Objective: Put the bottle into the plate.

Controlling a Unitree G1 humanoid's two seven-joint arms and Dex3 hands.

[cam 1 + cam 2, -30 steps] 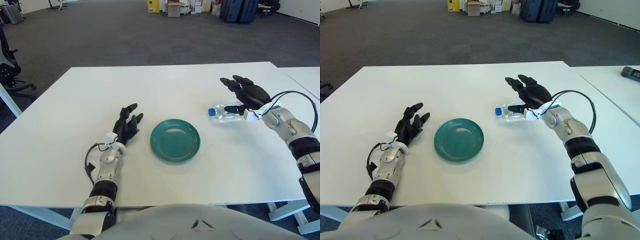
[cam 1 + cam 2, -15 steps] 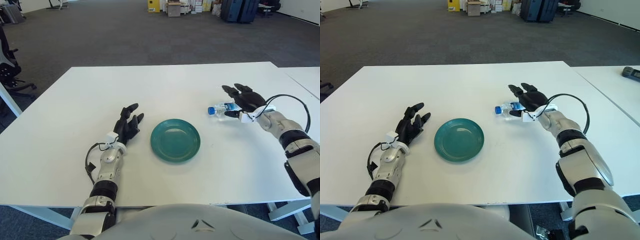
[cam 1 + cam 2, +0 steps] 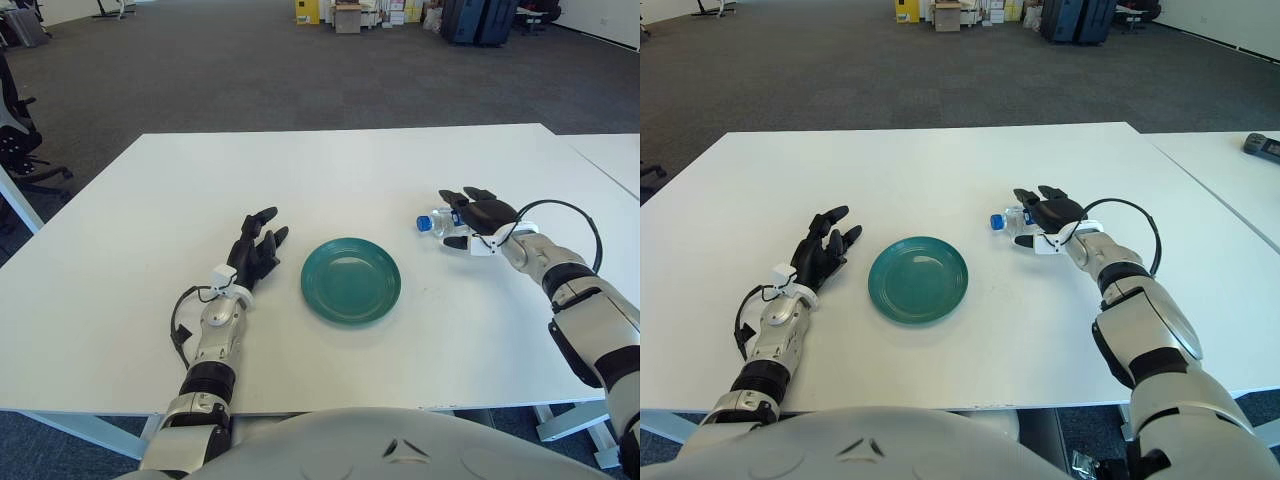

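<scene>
Bottle under right hand's fingers

No legible text, brand, number or sign found. The bottle, lying on the right of the white table, carries a label band mostly hidden under the right hand; nothing on it can be read. The green plate near centre is unmarked. Boxes on the far floor show no readable lettering.
</scene>
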